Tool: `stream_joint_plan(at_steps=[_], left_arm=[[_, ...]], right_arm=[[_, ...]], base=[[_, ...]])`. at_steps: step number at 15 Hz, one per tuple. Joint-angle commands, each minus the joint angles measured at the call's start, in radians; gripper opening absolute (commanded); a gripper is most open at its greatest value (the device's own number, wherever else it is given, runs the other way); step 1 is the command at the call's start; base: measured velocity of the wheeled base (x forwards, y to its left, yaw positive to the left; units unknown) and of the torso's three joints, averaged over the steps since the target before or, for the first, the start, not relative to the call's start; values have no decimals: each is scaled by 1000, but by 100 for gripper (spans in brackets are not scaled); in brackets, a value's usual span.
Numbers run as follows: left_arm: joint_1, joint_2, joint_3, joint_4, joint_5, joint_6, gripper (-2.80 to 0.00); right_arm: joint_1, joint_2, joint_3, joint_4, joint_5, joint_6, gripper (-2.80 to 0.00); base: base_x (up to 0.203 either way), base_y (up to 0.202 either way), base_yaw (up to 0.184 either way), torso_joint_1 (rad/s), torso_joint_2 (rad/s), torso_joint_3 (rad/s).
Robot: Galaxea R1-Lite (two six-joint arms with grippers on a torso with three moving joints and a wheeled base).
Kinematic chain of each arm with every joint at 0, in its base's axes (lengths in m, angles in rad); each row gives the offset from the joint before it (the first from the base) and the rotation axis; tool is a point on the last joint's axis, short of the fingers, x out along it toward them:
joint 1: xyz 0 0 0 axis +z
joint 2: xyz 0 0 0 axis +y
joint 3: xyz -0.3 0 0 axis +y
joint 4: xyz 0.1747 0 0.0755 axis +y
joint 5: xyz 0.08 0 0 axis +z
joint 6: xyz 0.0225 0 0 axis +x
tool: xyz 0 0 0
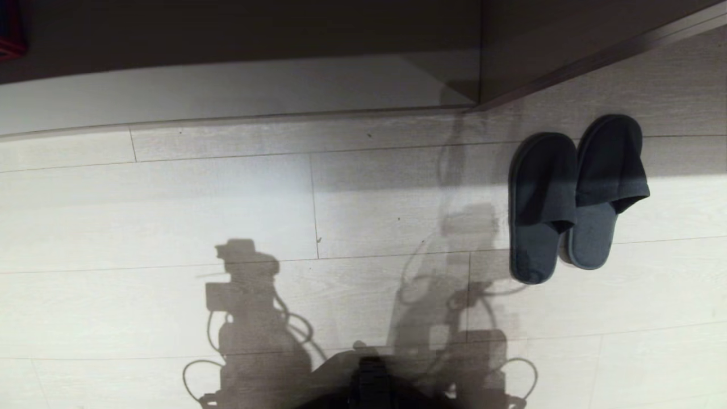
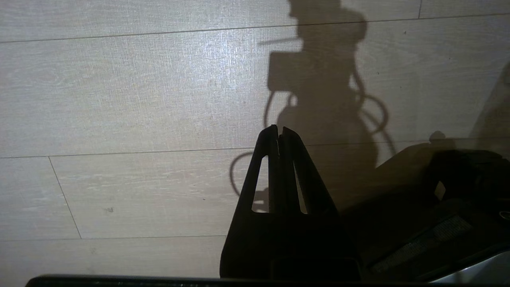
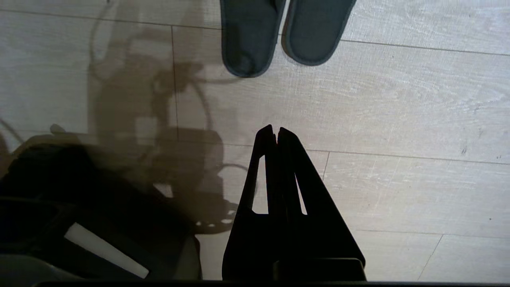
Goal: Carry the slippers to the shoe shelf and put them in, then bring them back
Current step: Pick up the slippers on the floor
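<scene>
The slippers, a dark grey pair, lie side by side on the pale floor at the right, one [image 1: 539, 210] just left of the other [image 1: 605, 187], toes towards the furniture. Their heel ends [image 3: 249, 40] show in the right wrist view, ahead of my right gripper [image 3: 277, 129], which is shut and empty, well short of them above the floor. My left gripper [image 2: 279, 128] is shut too, over bare floor, nothing in it. Along the far edge runs the shoe shelf, with a pale base board [image 1: 227, 91] and an upright taupe panel [image 1: 511, 62] just beyond the slippers. Neither arm shows in the head view, only shadows.
Light wood-look floor planks [image 1: 170, 216] spread across the view. My own dark base [image 1: 369, 380] [image 3: 59, 207] sits at the near edge, and parts of it show beside each gripper [image 2: 458, 207]. A red item [image 1: 11, 34] sits at the far left corner.
</scene>
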Motion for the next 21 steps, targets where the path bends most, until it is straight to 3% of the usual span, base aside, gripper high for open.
stream_joint_plan(at_steps=[1, 5, 9, 10, 13, 16, 21], left_arm=[[1, 0, 0, 0, 0, 0, -280], [0, 0, 0, 0, 0, 0, -280], [0, 0, 0, 0, 0, 0, -280], [2, 0, 0, -1, 0, 0, -280], [0, 0, 0, 0, 0, 0, -280], [0, 0, 0, 0, 0, 0, -280], [1, 0, 0, 0, 0, 0, -280]], right_arm=[[2, 241, -68, -44, 7, -28, -280], [4, 533, -131, -119, 59, -50, -280], [3, 779, -151, -368, 69, -58, -280], [3, 807, -149, -395, 69, -79, 0], [2, 897, -144, -473, 47, -93, 0], [3, 977, -138, -632, 31, -89, 0], [3, 1106, -134, -777, 99, -42, 0]], base=[[0, 0, 0, 0, 0, 0], [0, 0, 0, 0, 0, 0], [0, 0, 0, 0, 0, 0], [0, 0, 0, 0, 0, 0], [0, 0, 0, 0, 0, 0], [0, 0, 0, 0, 0, 0], [0, 0, 0, 0, 0, 0]])
